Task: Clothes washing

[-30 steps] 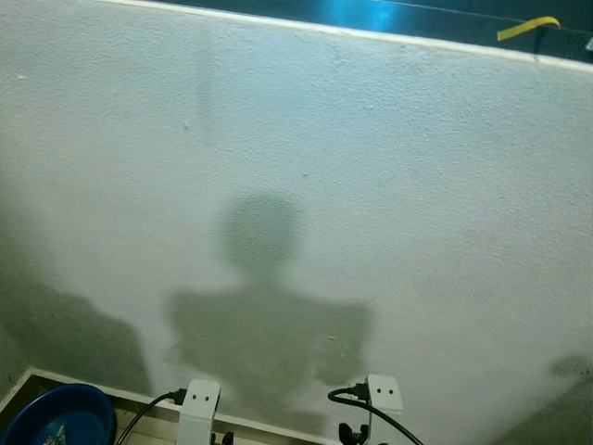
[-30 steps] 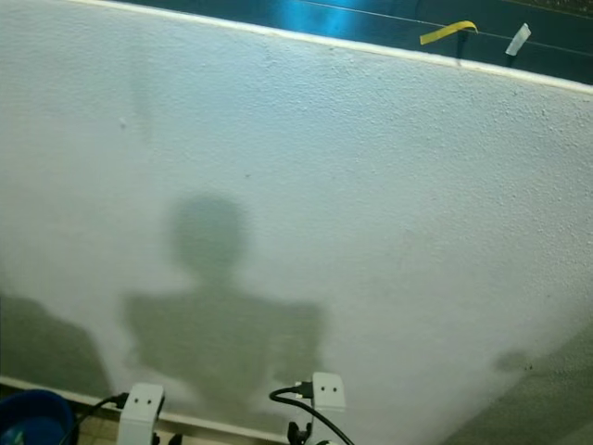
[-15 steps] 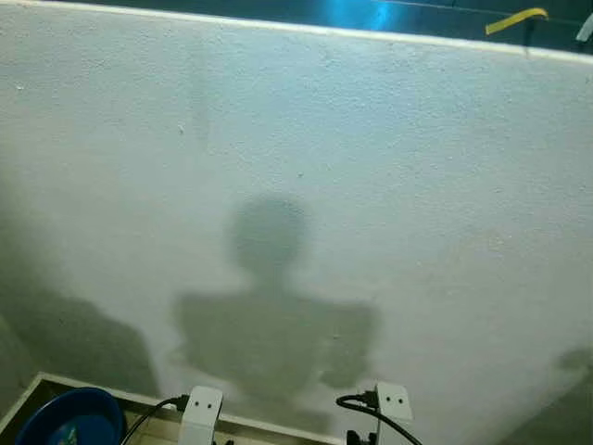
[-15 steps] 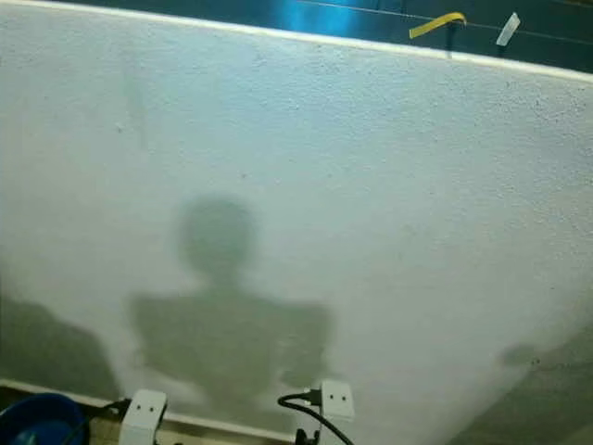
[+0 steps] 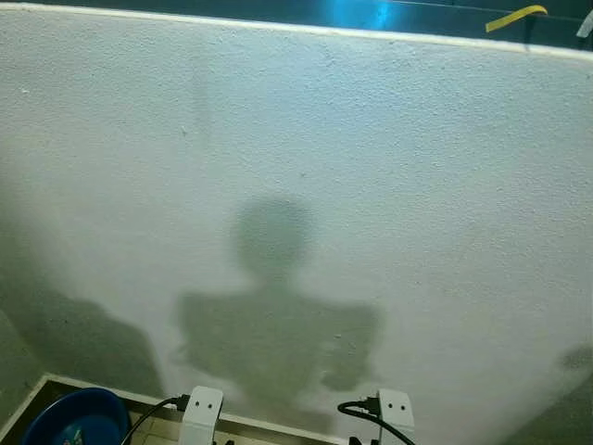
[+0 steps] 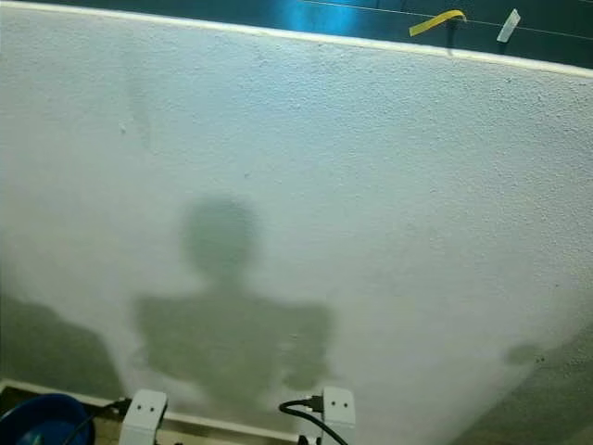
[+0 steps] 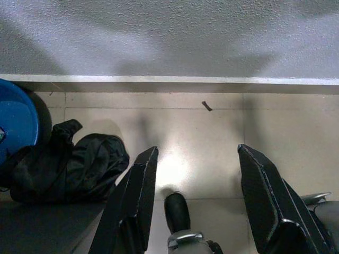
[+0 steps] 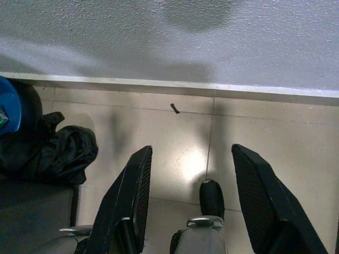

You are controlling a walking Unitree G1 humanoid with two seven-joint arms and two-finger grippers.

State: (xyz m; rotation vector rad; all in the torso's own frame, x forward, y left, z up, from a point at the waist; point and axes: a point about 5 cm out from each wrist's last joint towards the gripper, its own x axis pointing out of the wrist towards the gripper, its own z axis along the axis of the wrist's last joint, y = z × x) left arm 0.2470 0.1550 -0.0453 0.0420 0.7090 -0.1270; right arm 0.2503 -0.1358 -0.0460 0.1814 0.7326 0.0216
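The left gripper (image 7: 193, 185) hangs above the tiled floor (image 7: 212, 137) with its two black fingers (image 7: 135, 196) spread apart and nothing between them. The right gripper (image 8: 188, 185) hangs the same way, its two fingers apart and bare. One heap of black clothing (image 7: 63, 169) lies on the floor near the foot of the white wall (image 5: 371, 167), touching one blue basin (image 5: 74, 422) that sits in the floor's left corner beside the wall. One small dark scrap (image 8: 175, 108) lies on the tiles close to the wall's base. A head-and-shoulders shadow (image 5: 273, 315) falls on the wall. Two white wrist blocks (image 5: 201, 413) with black cables show at the bottom of the head views, both arms pointing down. One yellow strip (image 6: 437, 20) sits beyond the wall's top edge.
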